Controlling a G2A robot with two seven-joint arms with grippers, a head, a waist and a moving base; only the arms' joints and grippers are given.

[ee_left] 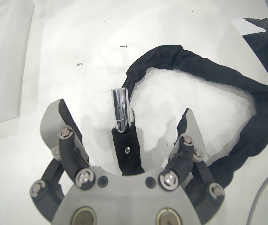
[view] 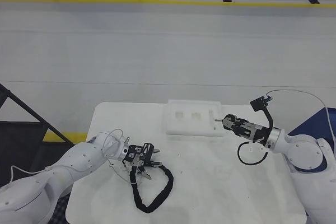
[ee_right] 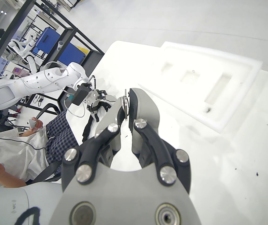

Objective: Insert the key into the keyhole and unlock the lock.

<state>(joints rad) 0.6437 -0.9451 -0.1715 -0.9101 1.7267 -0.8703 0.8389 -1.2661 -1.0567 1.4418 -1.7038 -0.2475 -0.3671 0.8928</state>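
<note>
While the left tool [view: 147,163] sits spread apart astride the lock [ee_left: 121,108], likely to steady it, the right tool [ee_right: 126,105] is clamped on the key [view: 218,120]. The blade pokes beyond its tips, presumably for aiming.

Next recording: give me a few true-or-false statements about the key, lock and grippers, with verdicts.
1. The right gripper is shut on the key. True.
2. The key is already in the lock. False: it is held near the tray, well apart from the lock.
3. The left gripper is clamped on the lock's cylinder. False: it is open, one finger on each side of the cylinder, neither touching.
4. The lock's black chain lies looped on the table. True.
</note>
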